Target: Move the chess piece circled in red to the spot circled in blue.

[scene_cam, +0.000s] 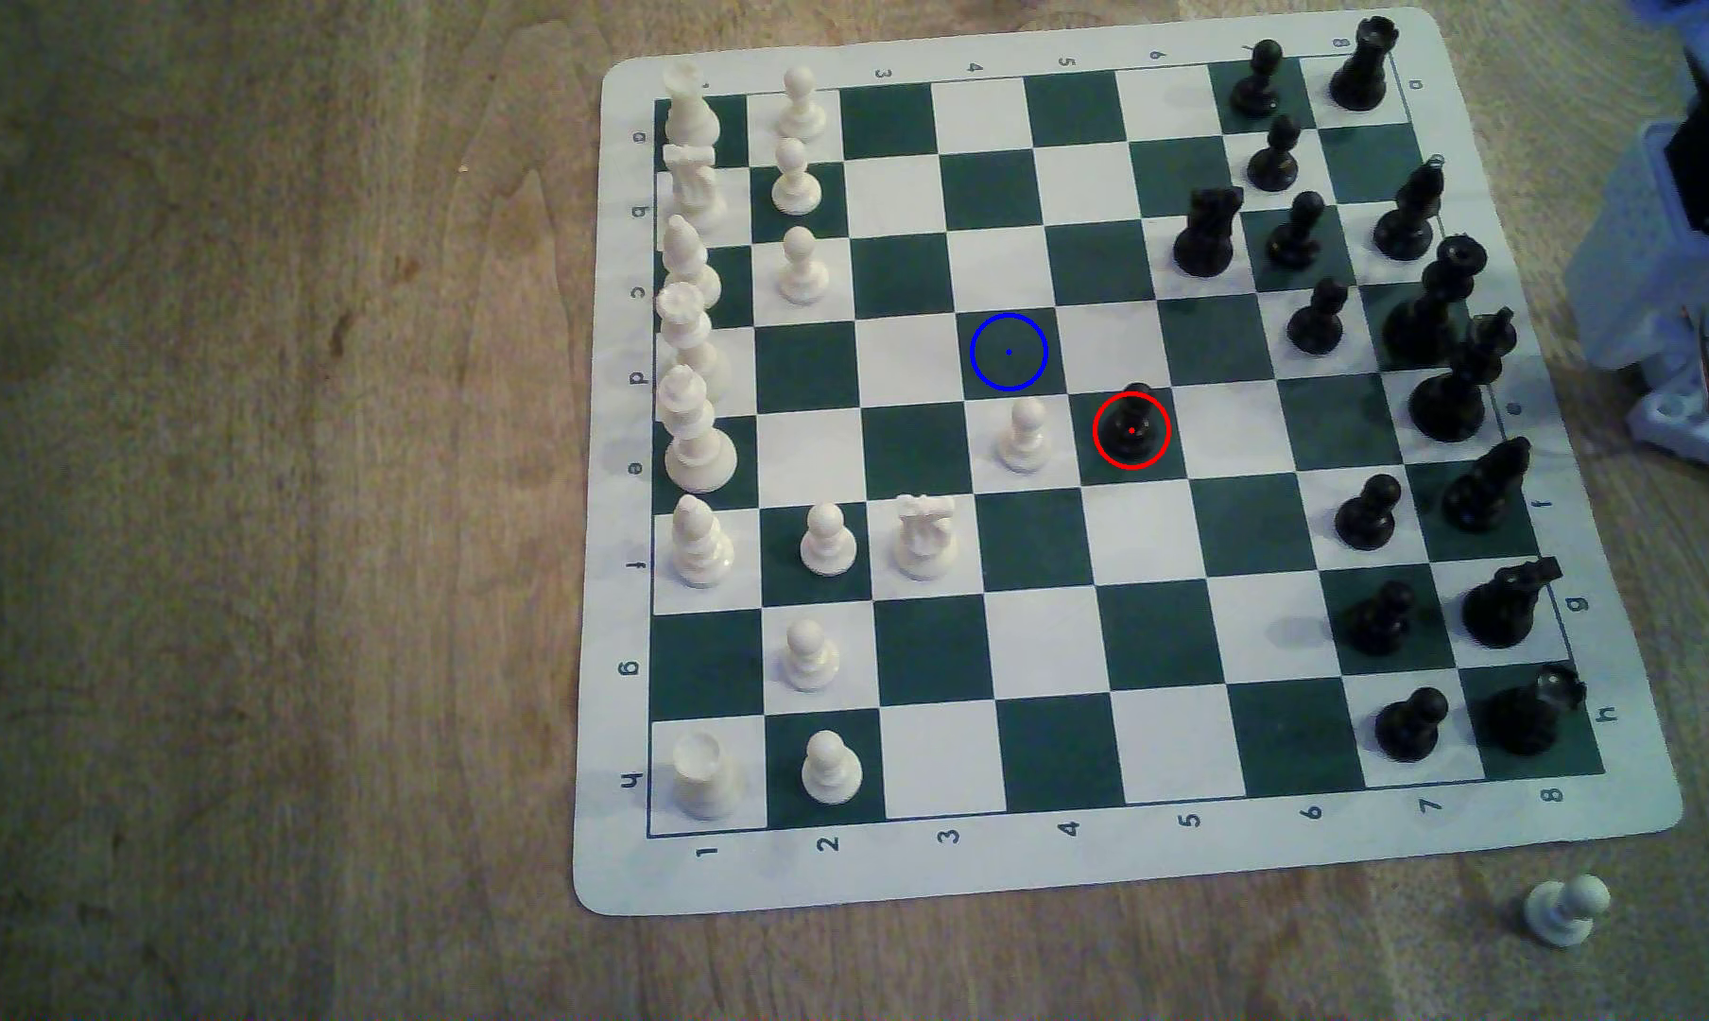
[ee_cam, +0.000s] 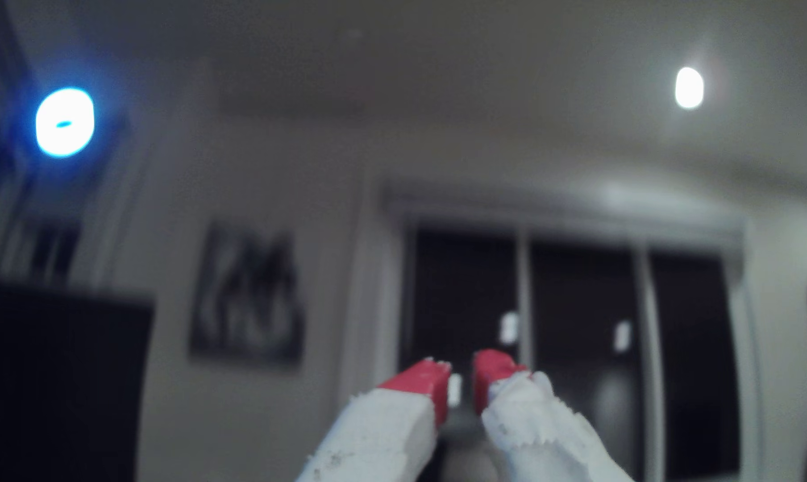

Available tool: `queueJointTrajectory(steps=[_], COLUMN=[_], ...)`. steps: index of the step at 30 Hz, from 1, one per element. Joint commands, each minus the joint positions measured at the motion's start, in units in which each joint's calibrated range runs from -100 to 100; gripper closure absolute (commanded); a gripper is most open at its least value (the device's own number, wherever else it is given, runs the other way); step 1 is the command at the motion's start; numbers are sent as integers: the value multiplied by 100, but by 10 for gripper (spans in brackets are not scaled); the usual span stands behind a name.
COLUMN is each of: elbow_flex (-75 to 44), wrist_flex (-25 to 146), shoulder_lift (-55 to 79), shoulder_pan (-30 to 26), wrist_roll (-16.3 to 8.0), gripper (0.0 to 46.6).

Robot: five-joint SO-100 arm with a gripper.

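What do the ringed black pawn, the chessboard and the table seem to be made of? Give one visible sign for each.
Black pawn: probably moulded plastic, glossy; small highlights glint on the black pieces.
Chessboard: looks like a thin flexible mat, perhaps vinyl, matte; rounded corners, printed green squares, lying flat on the table.
Table: wood or wood-look laminate, dull finish; brown grain streaks and knot marks.

Two lights (ee_cam: 688, 88) are glowing on the ceiling, a dark three-pane window (ee_cam: 573, 333) is sitting in the pale wall (ee_cam: 336, 278), beside a picture (ee_cam: 246, 296)
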Motion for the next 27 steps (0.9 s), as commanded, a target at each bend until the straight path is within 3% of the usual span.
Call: queueJointTrajectory(steps=[1, 12, 13, 14, 16, 22, 27], elbow_flex=[-309, -2493, -2838, -3554, -4107, -4814, -4261], wrist_flex=[3124, 8013, 8333, 8841, 9291, 10495, 10470], shoulder_lift=[-11, 456, 617, 999, 1432, 2663, 3350], shoulder_pan=[-116, -398, -429, -429, -414, -633, -1196], wrist_roll=[-15, -195, -288, -444, -440, -444, -611], gripper=[432, 388, 362, 301, 283, 337, 333])
